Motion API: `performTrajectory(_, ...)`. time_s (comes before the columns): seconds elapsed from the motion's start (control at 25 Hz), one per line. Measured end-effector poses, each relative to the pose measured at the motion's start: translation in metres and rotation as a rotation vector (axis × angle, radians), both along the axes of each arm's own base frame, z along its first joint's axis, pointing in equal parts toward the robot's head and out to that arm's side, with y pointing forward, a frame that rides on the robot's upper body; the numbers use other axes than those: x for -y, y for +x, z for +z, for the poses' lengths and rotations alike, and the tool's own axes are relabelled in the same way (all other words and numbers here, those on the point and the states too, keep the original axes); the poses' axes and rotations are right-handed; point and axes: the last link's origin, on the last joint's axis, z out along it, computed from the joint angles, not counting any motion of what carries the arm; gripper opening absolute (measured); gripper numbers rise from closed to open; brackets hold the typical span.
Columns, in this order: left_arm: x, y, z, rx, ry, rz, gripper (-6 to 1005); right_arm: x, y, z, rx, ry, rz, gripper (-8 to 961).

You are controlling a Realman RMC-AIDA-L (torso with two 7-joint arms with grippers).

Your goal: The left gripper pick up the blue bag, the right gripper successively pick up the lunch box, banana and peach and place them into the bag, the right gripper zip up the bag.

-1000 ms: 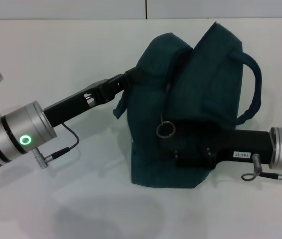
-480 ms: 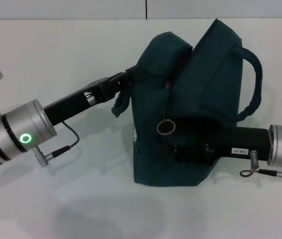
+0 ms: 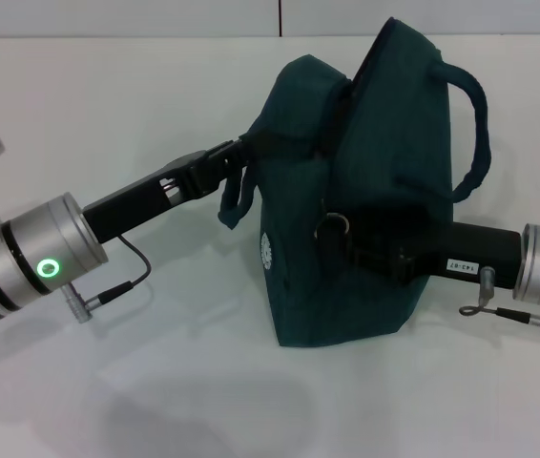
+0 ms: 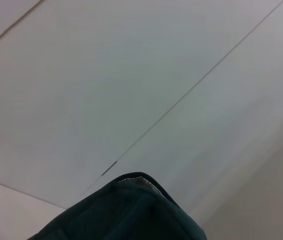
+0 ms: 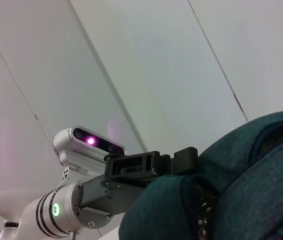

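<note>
blue bag [image 3: 365, 191] held upright between left claw [image 3: 237, 157], gripping it, and right claw [image 3: 346, 243], grip unclear.

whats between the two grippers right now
Only the blue bag itself, per the head view: the left gripper holds its left edge, and the right gripper is against its front by the metal ring.

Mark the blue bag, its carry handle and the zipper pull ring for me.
blue bag [image 3: 346, 286]: head view, lower front panel.
carry handle [image 3: 475, 124]: head view, outer curve of the strap loop.
zipper pull ring [image 3: 332, 225]: head view, metal ring on the bag's front.
</note>
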Motion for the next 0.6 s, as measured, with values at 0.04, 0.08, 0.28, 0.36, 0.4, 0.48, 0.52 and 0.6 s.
performTrajectory(0.04, 0.0, 0.0, 0.0, 0.0, 0.0, 0.0, 193, 0.0, -0.0001, 0.0001, -0.001, 0.0, 0.0, 399)
performTrajectory(0.08, 0.0, -0.0001, 0.0, 0.0, 0.0, 0.0, 194, 0.0005, -0.0003, -0.0002, -0.001, -0.002, 0.002, 354)
performTrajectory(0.28, -0.0004, 0.0004, 0.0002, -0.001, 0.001, -0.002, 194, 0.0047, 0.0029, -0.0018, 0.003, -0.011, -0.002, 128)
performTrajectory(0.36, -0.0007, 0.0004, 0.0005, -0.001, 0.002, -0.003, 194, 0.0063, 0.0054, -0.0015, 0.003, -0.008, -0.01, 37)
performTrajectory(0.4, -0.0007, 0.0004, 0.0006, -0.001, 0.002, -0.003, 194, 0.0064, 0.0057, -0.0012, 0.003, -0.005, -0.01, 34)
performTrajectory(0.48, -0.0011, 0.0005, 0.0009, -0.001, 0.003, -0.003, 195, 0.0064, 0.0061, -0.0006, 0.001, 0.002, -0.009, 28)
performTrajectory(0.52, -0.0015, 0.0008, 0.001, -0.002, 0.004, -0.004, 195, 0.0068, 0.0066, -0.0003, -0.001, 0.005, -0.01, 25)
performTrajectory(0.6, -0.0024, 0.0018, 0.0011, -0.004, 0.005, -0.009, 195, 0.0082, 0.0078, 0.0002, -0.005, 0.011, -0.01, 20)
